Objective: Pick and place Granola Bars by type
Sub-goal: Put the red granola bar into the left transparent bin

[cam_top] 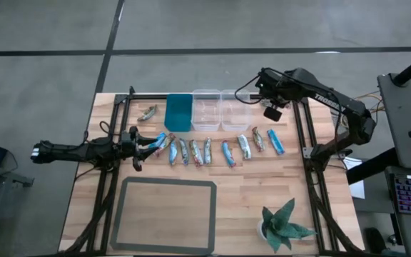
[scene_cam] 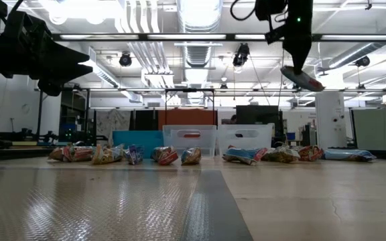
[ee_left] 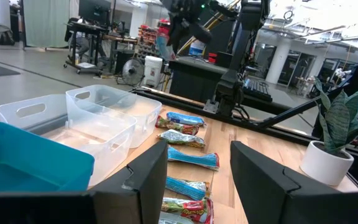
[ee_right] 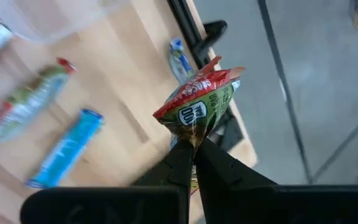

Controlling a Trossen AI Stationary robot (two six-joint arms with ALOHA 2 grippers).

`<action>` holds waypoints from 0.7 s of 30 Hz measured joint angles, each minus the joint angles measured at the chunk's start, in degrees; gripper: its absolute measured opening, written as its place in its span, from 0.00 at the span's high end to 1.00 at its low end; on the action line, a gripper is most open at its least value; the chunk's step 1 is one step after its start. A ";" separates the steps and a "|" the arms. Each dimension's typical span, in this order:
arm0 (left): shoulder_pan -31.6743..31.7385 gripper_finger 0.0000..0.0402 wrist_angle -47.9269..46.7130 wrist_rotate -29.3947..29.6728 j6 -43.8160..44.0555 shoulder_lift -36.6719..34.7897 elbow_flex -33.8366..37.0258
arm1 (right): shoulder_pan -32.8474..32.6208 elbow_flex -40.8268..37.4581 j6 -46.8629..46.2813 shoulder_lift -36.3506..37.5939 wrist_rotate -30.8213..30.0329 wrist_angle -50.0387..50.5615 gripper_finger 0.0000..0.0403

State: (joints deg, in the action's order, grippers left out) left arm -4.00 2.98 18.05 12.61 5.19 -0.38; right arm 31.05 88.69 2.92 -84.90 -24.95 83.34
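We have the right gripper pinched tight on one end of a red-and-green granola bar, so the bar hangs clear of the table, lifted high near the clear bins; we judge it is bound for one of them. The hold on the wrapper's crimped end looks thin, so a swing could shake it loose. Our left gripper waits raised over the left end of the row of bars, fingers standing apart with nothing between them. One bar lies alone beside the teal bin and another to the right of the clear bins; the rest remain lined up along the table.
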 joint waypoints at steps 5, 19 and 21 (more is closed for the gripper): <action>0.01 0.61 0.00 0.01 -0.01 0.00 0.00 | -2.64 1.26 -3.69 0.22 2.42 -0.31 0.98; 0.01 0.61 -0.01 0.00 0.00 -0.01 -0.01 | -6.45 9.78 8.63 -2.21 10.75 -6.09 0.98; 0.00 0.61 0.00 -0.01 0.00 0.00 0.00 | -6.43 11.31 10.64 -3.42 11.50 -6.09 0.98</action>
State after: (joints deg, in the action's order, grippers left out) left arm -4.00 2.98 18.04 12.60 5.19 -0.38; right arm 24.62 100.00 13.56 -88.32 -13.45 77.25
